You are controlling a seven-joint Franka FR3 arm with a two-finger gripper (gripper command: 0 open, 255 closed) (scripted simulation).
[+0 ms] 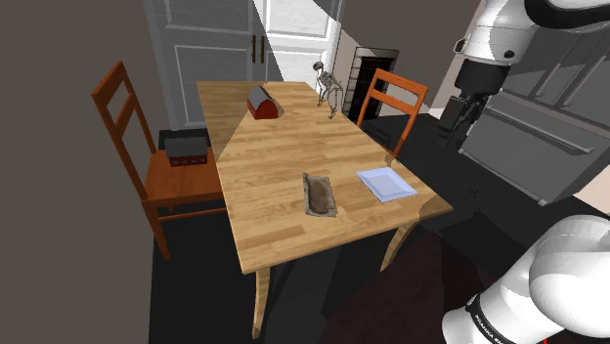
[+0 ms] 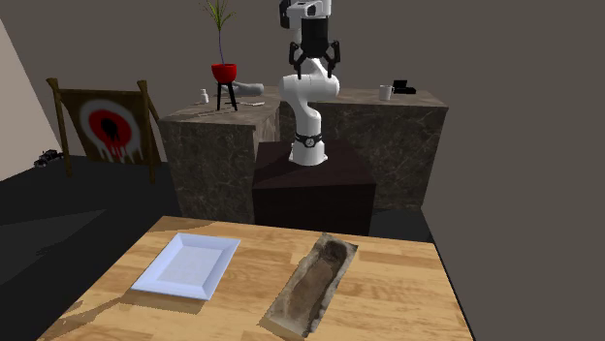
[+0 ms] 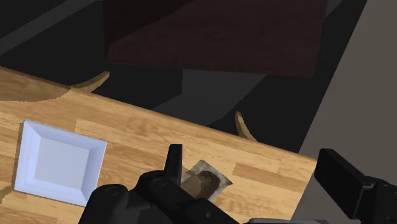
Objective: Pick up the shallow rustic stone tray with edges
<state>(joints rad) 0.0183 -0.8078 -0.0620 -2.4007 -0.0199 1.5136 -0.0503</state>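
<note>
Gripper (image 2: 315, 66) is hanging high in approach, fingers (image 3: 173, 162) spread & empty, prob. needing to descend over stone tray (image 2: 315, 281) on worktop (image 2: 398, 291) & straddle its rim.

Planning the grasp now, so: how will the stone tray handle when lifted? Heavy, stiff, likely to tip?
Likely stiff and heavy for its size: the tray looks like rough stone, which should also resist slipping. It is long and narrow, so gripped near one end it would probably tilt; across the middle seems safer.
</note>
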